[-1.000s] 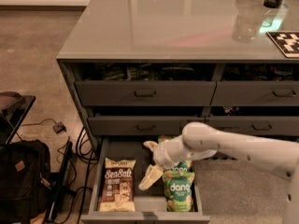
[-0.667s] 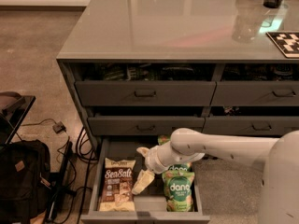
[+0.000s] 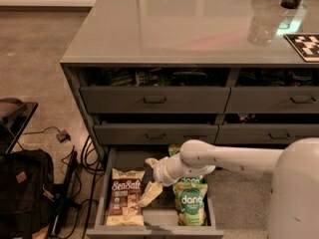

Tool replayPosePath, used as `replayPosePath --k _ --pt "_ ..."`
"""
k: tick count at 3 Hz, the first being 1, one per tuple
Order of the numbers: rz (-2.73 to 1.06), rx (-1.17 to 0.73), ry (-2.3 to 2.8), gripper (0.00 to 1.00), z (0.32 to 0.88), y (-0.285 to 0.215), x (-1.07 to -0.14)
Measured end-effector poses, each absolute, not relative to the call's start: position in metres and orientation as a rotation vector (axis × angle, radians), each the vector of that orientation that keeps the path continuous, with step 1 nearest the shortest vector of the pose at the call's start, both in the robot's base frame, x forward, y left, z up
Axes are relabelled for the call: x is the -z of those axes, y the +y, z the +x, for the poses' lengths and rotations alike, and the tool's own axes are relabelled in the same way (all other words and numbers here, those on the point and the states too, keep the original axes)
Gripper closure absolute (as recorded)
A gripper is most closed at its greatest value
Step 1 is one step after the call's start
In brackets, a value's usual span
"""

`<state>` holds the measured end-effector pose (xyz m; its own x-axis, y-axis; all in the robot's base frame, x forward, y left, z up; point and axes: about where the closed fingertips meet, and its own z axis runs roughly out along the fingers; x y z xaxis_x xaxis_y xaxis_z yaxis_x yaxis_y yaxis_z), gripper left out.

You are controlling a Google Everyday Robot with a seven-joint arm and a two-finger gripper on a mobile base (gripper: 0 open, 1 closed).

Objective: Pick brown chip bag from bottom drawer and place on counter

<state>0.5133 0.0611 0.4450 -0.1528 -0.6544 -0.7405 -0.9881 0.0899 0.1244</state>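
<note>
Gripper (image 3: 150, 179) spread wide beside the brown chip bag (image 3: 124, 199), left edge of the bottom drawer (image 3: 149, 231); likely light, crinkly, slippery; pinch a seam.

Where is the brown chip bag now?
Camera view, lower left: the bag lies at the left of the open bottom drawer, gripper at its right edge, green bag beyond.
</note>
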Motion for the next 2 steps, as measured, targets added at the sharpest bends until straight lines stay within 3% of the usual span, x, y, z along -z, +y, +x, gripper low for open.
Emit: replayPosePath --k 2 --pt "-1.585 -0.74 2.006 0.0 0.547 0.085 -0.359"
